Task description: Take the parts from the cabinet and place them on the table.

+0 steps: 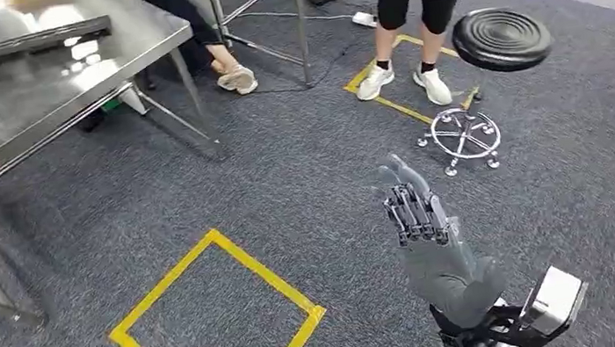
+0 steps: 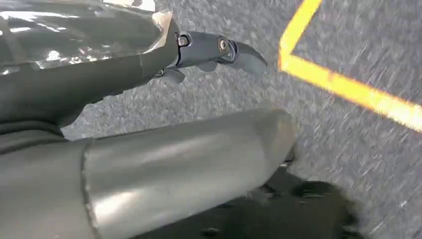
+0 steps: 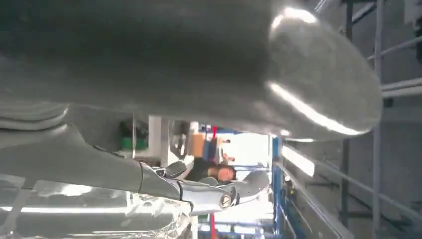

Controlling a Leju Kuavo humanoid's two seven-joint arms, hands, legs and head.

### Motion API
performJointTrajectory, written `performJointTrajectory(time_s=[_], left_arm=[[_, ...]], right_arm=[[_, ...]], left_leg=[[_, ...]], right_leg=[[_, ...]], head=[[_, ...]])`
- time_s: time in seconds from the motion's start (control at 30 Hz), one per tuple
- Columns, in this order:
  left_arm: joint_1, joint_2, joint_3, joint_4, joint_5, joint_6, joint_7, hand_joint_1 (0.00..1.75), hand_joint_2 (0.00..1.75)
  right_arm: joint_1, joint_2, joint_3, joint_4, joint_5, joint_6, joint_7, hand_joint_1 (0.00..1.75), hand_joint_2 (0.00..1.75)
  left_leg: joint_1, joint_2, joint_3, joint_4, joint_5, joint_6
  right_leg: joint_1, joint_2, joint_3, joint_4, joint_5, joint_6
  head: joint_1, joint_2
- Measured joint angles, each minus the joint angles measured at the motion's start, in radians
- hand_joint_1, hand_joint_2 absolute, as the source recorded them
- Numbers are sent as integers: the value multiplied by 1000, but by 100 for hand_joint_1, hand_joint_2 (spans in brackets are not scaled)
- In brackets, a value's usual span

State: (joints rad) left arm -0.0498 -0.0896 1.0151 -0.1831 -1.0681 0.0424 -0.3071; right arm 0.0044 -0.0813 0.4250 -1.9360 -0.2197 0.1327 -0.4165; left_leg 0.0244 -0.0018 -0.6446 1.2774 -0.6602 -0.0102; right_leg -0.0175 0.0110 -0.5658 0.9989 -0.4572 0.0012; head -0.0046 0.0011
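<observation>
Steel tabletop (image 1: 28, 93) at left, right robot hand (image 1: 422, 212) raised over grey carpet (image 1: 303, 165).
A dark flat part (image 1: 31, 39) lies on the tabletop; the right robot hand holds nothing, fingers straight — left robot hand's (image 2: 149, 149) grip cannot be told.

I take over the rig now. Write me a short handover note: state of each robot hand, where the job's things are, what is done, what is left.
Right robot hand: raised over the grey carpet, fingers straight and together, holding nothing.
Left robot hand: hangs low over the carpet beside a yellow tape line; nothing visible in it, grip state unclear.
Job's things: the shiny steel table stands at upper left with a flat dark tray-like object on it. No cabinet in sight.
Done: cannot be judged.
Left: find the cabinet, fetch parts, place them on the table.
Note: two people are nearby, and a black round stool.
</observation>
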Motion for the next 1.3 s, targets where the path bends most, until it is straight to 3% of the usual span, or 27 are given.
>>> performJointTrajectory(time_s=[0.03, 0.07, 0.13, 0.17, 0.2, 0.23, 0.33, 0.37, 0.4, 0.43, 0.53, 0.57, 0.6, 0.67, 0.7, 0.73, 0.83, 0.87, 0.93, 0.97, 1.03, 1.07, 1.1, 1.17, 1.2, 1.23, 1.3], left_arm=[[2, 0, 0, 0, 0, -3, 0, 0, 0], [3, 0, 0, 0, 0, -7, 0, 0, 0], [1, 1, 1, 0, 0, -7, 0, 0, 0], [1, 2, 1, 0, 0, -6, 0, 0, 0], [1, 3, 1, 0, 0, -7, 0, 0, 0], [1, 4, 0, 0, 0, -7, 0, 0, 0], [0, 4, 1, 0, 1, -12, -1, 0, 0], [-1, 1, 2, 0, 1, -17, -2, 0, 0], [-2, 3, 2, 0, 1, -21, -2, 0, 0], [-1, 4, 2, 0, 2, -21, -2, 0, 0], [1, 4, 3, 0, 2, -19, -2, 0, 0], [1, 4, 3, 0, 2, -18, -2, 0, 0], [-1, 4, 3, 0, 2, -17, -2, 0, 0], [-2, 1, 3, 0, 1, -16, -2, 0, 0], [-2, 2, 3, -1, 1, -14, -2, 0, 0], [-2, 3, 3, -2, 1, -12, -2, 0, 0], [-4, 3, 3, -2, 1, -11, -2, 0, 0], [-5, 2, 3, -2, 1, -11, -2, 0, 0], [-5, 3, 3, -2, -1, -8, -2, 0, 0], [-3, 2, 3, -1, -2, -8, -1, 0, 0], [5, 2, 3, -1, -3, -7, 3, 0, 0], [6, 2, 3, -1, -4, -5, 4, 0, 0], [6, 2, 3, -1, -4, -4, 3, 0, 0], [5, 3, 3, -2, -4, -3, 2, 0, 0], [4, 3, 3, -2, -3, -3, 2, 0, 0], [3, 3, 3, -1, -4, -2, 2, 0, 0], [-1, 3, 3, -2, -4, -2, 0, 0, 0]], right_arm=[[0, 0, 0, 2, 0, 0, 0, 0, 0], [0, 0, 0, 4, 0, 0, 0, 0, 0], [0, 0, 0, 4, 0, 0, 0, 0, 0], [-2, 0, 0, 4, 0, 0, 0, 0, 0], [-3, 0, 0, 5, 0, 0, 0, 0, 0], [-7, 0, 0, 5, 0, 0, 0, 0, 0], [-7, 0, 1, 6, 0, 0, 0, 0, 0], [-8, -1, 1, 6, 0, 0, 0, 0, 0], [-9, -1, 1, 6, 0, 1, 0, 0, 0], [-13, -1, 2, 6, 1, 2, 1, 0, 0], [-14, -1, 3, 7, 2, 2, 7, 0, 0], [-13, -2, 3, 8, 2, 2, 9, 0, 0], [-14, -2, 3, 8, 2, 2, 10, 0, 0], [-14, -1, 4, 8, 2, 2, 11, 0, 0], [-14, -1, 4, 8, 3, 3, 11, 0, 0], [-16, -1, 4, 8, 3, 5, 13, 0, 0], [-14, -1, 3, 8, 3, 9, 13, 0, 0], [-15, -1, 3, 8, 3, 12, 13, 0, 0], [-13, 0, 3, 8, 3, 14, 13, 0, 0], [-12, 0, 3, 8, 4, 15, 13, 0, 0], [-5, -1, 3, 8, 4, 17, 13, 0, 0], [0, -2, 3, 8, 5, 17, 13, 0, 0], [2, -2, 3, 8, 5, 17, 13, 0, 0], [1, -2, 3, 8, 8, 17, 12, 0, 0], [0, -2, 3, 8, 8, 17, 12, 0, 0], [-6, -1, 3, 8, 7, 17, 12, 0, 0], [-13, 0, 3, 9, 6, 16, 13, 0, 0]], left_leg=[[0, -1, -27, 46, -7, 1], [0, -1, -30, 39, 12, 2], [0, -7, 26, -93, 105, 8], [2, -31, 65, -181, 150, 12], [7, -93, 88, -235, 159, 17], [8, -98, 89, -250, 154, 16], [-7, -62, 88, -249, 160, 30], [6, -44, 92, -261, 169, 41], [2, -34, 96, -265, 171, 47], [2, -17, 96, -265, 171, 51], [-2, 28, 93, -264, 170, 51], [-2, 41, 93, -264, 170, 50], [-1, 54, 93, -264, 168, 48], [1, 75, 99, -264, 165, 42], [-5, 84, 105, -264, 162, 37], [-12, 91, 106, -263, 155, 28], [-10, 121, 119, -272, 157, 14], [-6, 123, 120, -271, 152, 6], [-1, 33, 94, -202, 98, 2], [-2, 12, 56, -122, 53, 3], [-2, 0, -18, 23, -2, 4], [-2, -1, -33, 42, 5, 6], [-2, -1, -24, 14, 34, 8], [-1, -13, 44, -132, 124, 14], [1, -54, 84, -214, 159, 18], [2, -87, 95, -248, 152, 18], [-6, -61, 91, -244, 156, 24]], right_leg=[[3, 15, -1, 0, 0, 0], [5, 29, 0, 2, 0, 0], [5, 55, 2, 5, 0, 1], [5, 66, 3, 9, 0, 1], [4, 77, -3, 12, -1, 2], [18, 88, -10, 20, -3, 10], [2, 121, -26, 12, 9, 33], [7, 113, -32, 21, 7, 38], [11, 59, -47, 45, -5, 36], [10, 24, -81, 110, -39, 31], [4, 0, -185, 323, -113, 33], [1, -1, -188, 327, -107, 39], [0, -5, -163, 283, -88, 50], [-2, -37, -56, 94, -24, 69], [-1, -96, -9, 14, -12, 67], [9, -106, -2, 12, -11, 59], [14, -64, -15, 14, -7, 38], [3, -49, -11, 8, 0, 27], [-7, -28, -11, 6, 4, 12], [-5, -18, -11, 6, 4, 5], [2, 9, -13, 7, 5, 1], [4, 22, -13, 7, 5, 1], [5, 37, -12, 8, 5, 1], [5, 64, -10, 10, 5, 2], [4, 76, -10, 12, 5, 3], [17, 85, -17, 21, 3, 8], [11, 102, -24, 16, 9, 22]], head=[[-1, 0], [0, 0], [-1, 0], [-1, 0], [-1, 0], [3, 0], [1, 0], [2, 0], [4, 0], [13, 0], [16, 0], [15, 0], [16, 0], [14, 0], [17, 0], [18, 0], [15, 0], [14, 0], [8, 0], [3, 0], [3, 0], [4, 0], [3, 0], [3, 0], [2, 0], [3, 0], [5, 0]])
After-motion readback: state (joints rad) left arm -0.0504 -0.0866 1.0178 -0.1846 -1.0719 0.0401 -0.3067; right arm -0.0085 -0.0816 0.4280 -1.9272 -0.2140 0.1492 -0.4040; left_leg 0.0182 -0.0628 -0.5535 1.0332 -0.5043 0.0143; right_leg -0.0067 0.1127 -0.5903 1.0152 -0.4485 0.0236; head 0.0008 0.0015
